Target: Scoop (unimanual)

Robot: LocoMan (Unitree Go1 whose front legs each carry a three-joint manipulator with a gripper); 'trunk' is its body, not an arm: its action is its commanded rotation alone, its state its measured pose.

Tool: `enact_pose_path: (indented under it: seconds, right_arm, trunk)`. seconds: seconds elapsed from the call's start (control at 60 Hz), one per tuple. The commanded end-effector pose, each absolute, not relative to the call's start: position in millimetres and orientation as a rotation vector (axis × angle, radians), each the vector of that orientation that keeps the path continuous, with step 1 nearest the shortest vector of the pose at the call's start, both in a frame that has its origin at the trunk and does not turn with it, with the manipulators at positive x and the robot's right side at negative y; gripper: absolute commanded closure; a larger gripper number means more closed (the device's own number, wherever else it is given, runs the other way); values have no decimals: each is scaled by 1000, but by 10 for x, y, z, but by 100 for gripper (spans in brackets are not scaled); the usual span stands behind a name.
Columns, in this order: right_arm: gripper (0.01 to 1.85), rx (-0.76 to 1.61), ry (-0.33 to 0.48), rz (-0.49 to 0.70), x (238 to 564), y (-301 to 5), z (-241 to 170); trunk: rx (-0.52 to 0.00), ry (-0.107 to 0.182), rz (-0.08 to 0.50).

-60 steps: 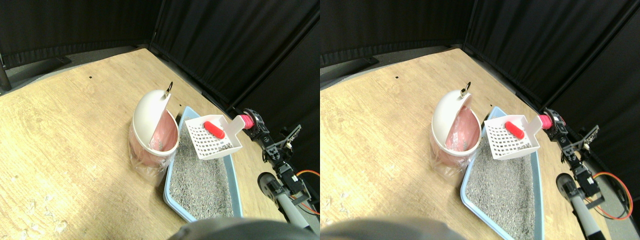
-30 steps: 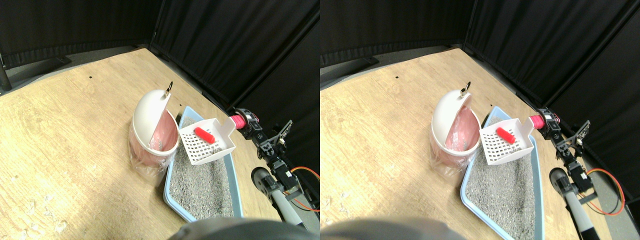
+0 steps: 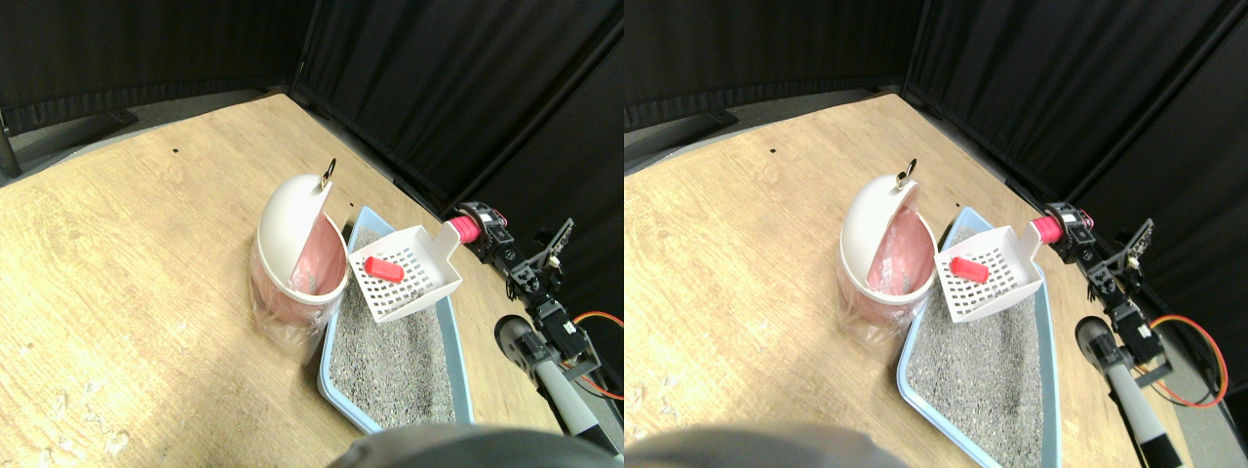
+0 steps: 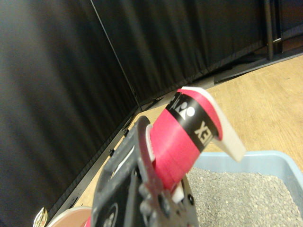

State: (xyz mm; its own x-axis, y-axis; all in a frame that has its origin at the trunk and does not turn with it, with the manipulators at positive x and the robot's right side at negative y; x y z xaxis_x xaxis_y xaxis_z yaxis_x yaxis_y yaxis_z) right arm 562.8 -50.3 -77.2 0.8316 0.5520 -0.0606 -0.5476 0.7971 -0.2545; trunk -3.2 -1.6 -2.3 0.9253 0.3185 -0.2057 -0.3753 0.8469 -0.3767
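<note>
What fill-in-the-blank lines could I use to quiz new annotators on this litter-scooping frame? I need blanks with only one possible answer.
1. The small object lying in the white slotted scoop is coloured ____.
2. The scoop hangs above the ____ litter tray filled with grey litter.
3. The white-lidded bin beside the tray has its lid ____.
4. The scoop's handle is wrapped in ____ tape.

Missing words: red; blue; open; red

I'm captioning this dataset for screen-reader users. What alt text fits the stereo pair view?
A white slotted plastic scoop carrying a small red cylinder is held above a light blue litter tray of grey granules, beside a pink bin with a white domed lid. The right end effector holds its pink-wrapped handle, over a wooden table.
</note>
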Motion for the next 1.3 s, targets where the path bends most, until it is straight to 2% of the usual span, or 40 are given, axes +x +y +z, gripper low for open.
enact_pose_path:
  seconds: [0.017,0.35,0.533,0.817,0.883,1.083,1.117,1.25,1.283,1.3]
  right_arm:
    - [181,-256,-65,606,5615,-434,-657]
    - [181,-305,-26,591,5615,-341,-478]
    - [181,-342,1,546,5622,-283,-498]
    - [181,-385,1,581,5673,-244,-567]
    - [167,-388,-12,595,5688,-232,-576]
    - [171,-419,-22,598,5727,-208,-616]
    - [177,-424,-20,597,5728,-206,-616]
    - [163,-452,-8,617,5740,-188,-607]
    - [181,-448,-5,628,5744,-181,-599]
    - [181,-456,0,622,5742,-173,-591]
  trunk:
    - [-446,124,382]
    - [-447,126,376]
    - [-447,130,375]
    - [-450,135,375]
    - [-451,137,375]
    - [-454,142,379]
    - [-454,142,379]
    - [-455,146,377]
    - [-455,144,378]
    - [-455,144,378]
